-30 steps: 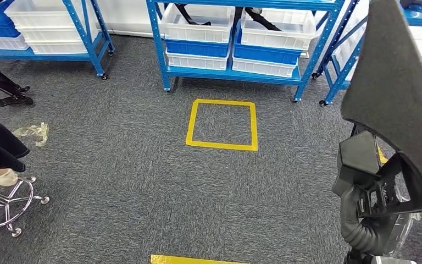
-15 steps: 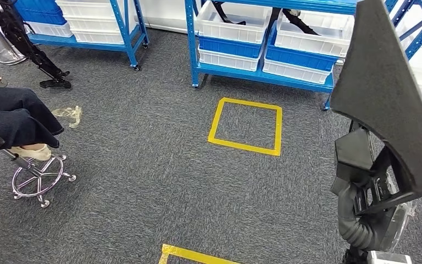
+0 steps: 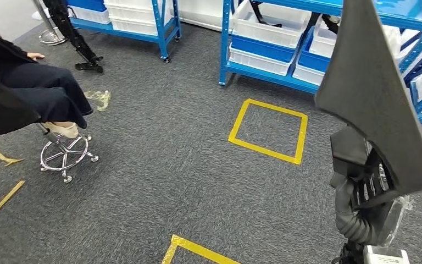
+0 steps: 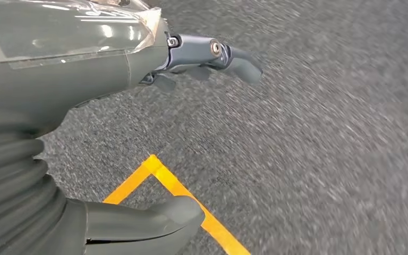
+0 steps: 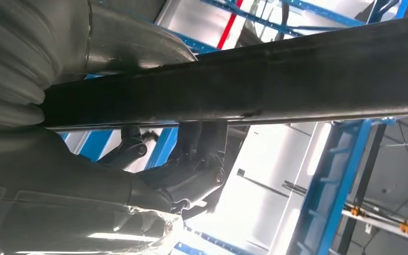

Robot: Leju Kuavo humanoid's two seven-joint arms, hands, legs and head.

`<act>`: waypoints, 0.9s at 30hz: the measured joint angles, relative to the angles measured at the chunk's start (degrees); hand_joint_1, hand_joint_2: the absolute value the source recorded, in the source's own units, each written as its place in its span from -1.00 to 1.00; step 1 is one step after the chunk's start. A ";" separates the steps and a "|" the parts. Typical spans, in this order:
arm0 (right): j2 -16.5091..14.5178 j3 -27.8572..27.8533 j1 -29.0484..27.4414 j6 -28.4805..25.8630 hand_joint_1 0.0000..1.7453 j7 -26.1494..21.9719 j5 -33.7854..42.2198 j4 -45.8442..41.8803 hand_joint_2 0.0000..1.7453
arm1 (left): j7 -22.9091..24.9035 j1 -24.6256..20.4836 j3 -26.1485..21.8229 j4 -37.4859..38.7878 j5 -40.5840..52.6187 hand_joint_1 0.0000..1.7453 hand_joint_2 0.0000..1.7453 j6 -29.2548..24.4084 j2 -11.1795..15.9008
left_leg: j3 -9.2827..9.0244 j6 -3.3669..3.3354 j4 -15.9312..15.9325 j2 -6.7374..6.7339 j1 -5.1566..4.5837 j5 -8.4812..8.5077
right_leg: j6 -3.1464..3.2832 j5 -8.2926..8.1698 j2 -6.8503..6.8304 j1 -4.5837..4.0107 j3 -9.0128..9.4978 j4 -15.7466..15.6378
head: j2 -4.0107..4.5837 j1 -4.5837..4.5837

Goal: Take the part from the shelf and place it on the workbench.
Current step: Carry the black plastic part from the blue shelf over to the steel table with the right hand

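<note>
Right hand: your right hand (image 3: 365, 190) grips the dark grey, flat, pointed foam-like part (image 3: 371, 93), fingers closed under its lower edge, holding it upright at the right of the head view. The right wrist view shows the same part (image 5: 276, 79) as a dark bar across the fingers (image 5: 191, 170).
Left hand: your left hand (image 4: 138, 143) hangs over the grey carpet floor (image 3: 159, 181), fingers spread and holding nothing.
Floor marks: a yellow tape corner (image 3: 189, 250) lies nearest you; a yellow tape square (image 3: 269, 132) sits farther out.
Person: someone in dark clothes sits on a chrome-based stool (image 3: 66, 154) at the left.
Shelves: blue steel racks (image 3: 225, 49) with white and blue bins (image 3: 266, 38) stand along the far side.
Progress: pickup looks done. No workbench is visible, so carrying and placing remain.
</note>
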State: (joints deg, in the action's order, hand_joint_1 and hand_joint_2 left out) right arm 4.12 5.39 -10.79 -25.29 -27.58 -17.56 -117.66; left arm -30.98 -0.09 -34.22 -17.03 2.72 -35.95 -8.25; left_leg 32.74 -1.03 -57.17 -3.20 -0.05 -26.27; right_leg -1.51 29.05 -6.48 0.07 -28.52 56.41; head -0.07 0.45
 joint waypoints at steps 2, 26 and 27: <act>0.00 0.08 0.12 -0.06 1.00 -0.02 0.05 0.02 1.00 | 0.11 0.11 -0.22 -0.09 0.35 -1.00 1.00 0.01 -0.02 | 0.10 -0.93 0.38 1.20 0.11 0.51 | -0.39 1.05 1.32 0.18 -0.64 1.40 | 0.00 0.07; -5.46 1.55 -2.14 5.80 1.00 1.70 -2.03 0.98 1.00 | 7.55 1.39 -6.37 -1.22 8.43 -1.00 1.00 -4.06 -1.08 | 2.99 1.06 -6.42 1.01 0.49 -2.02 | 1.40 -0.01 1.22 0.64 -1.07 0.91 | 0.00 -0.56; -5.61 1.67 -2.03 6.03 1.00 1.87 -2.10 1.09 1.00 | 8.22 1.42 -7.06 -1.64 9.90 -1.00 1.00 -4.16 -1.31 | 1.11 0.78 -3.13 0.05 0.33 -1.05 | 1.24 0.09 0.65 0.43 -0.86 0.93 | 0.00 -0.50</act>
State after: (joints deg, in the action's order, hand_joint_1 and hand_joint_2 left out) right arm -1.49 7.06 -12.82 -19.27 -25.71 -19.67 -116.57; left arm -22.76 1.33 -41.29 -18.67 12.62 -40.11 -9.56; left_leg 33.85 -0.25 -60.30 -3.15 0.28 -27.32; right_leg -0.26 29.14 -5.83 0.50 -29.38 57.34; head -0.07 -0.05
